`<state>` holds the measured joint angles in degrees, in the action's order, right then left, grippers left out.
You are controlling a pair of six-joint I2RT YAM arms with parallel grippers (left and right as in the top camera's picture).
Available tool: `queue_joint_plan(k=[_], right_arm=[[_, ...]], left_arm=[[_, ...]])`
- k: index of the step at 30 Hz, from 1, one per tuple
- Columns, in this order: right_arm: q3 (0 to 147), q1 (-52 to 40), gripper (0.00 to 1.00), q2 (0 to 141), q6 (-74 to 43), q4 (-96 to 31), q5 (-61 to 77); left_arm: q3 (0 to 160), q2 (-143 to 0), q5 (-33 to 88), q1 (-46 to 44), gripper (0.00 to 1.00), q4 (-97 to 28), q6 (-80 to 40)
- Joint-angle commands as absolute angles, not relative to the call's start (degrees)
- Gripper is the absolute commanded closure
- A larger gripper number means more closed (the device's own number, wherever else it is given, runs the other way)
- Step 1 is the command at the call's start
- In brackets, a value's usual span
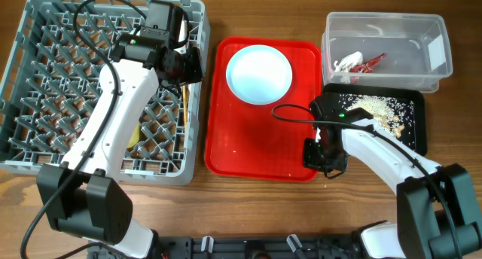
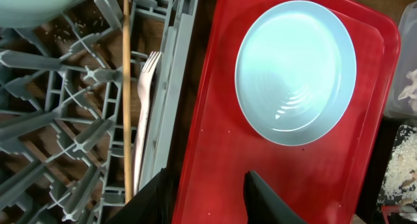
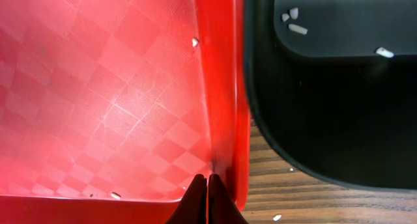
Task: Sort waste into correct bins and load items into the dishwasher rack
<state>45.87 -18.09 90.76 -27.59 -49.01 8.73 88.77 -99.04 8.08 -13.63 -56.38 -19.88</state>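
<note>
The grey dishwasher rack (image 1: 45,101) fills the left. A white fork (image 2: 144,113) and a wooden chopstick (image 2: 126,100) lie along its right wall, and a pale bowl (image 2: 32,2) sits in it. My left gripper (image 2: 205,198) hovers over the rack's right edge and the red tray, open and empty. A second pale bowl (image 1: 259,73) rests on the red tray (image 1: 248,150). The clear tub (image 1: 422,25) holds a red wrapper (image 1: 374,61) and a white scrap (image 1: 348,63). Rice crumbs (image 1: 376,107) lie in the black tray (image 1: 418,131). My right gripper (image 3: 207,182) is shut at the red tray's right front corner.
Something yellow (image 1: 134,135) shows in the rack under the left arm. A few rice grains lie on the red tray (image 3: 98,87), in the black tray (image 3: 326,120) and on the wooden table (image 1: 226,214). The red tray and black tray nearly touch.
</note>
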Motion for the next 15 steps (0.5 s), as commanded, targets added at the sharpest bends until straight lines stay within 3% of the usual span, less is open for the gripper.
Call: queue_joint_plan(k=[1,12,15], right_arm=[[45.4,-18.2,0.96,91.4,-28.9,-47.4,8.6],[45.4,-18.2,0.96,91.4,-33.0,-48.7,4.4],[46.3,-18.2,0.96,91.4,-28.2,-48.8,7.9]], left_arm=[[88.8,-98.5,8.7,-13.3,0.64,-56.2,-20.2],[88.8,-98.5,8.7,-13.3,0.64,-56.2,-20.2],[88.8,-98.5,8.7,-13.3,0.59,-56.1,-20.2]])
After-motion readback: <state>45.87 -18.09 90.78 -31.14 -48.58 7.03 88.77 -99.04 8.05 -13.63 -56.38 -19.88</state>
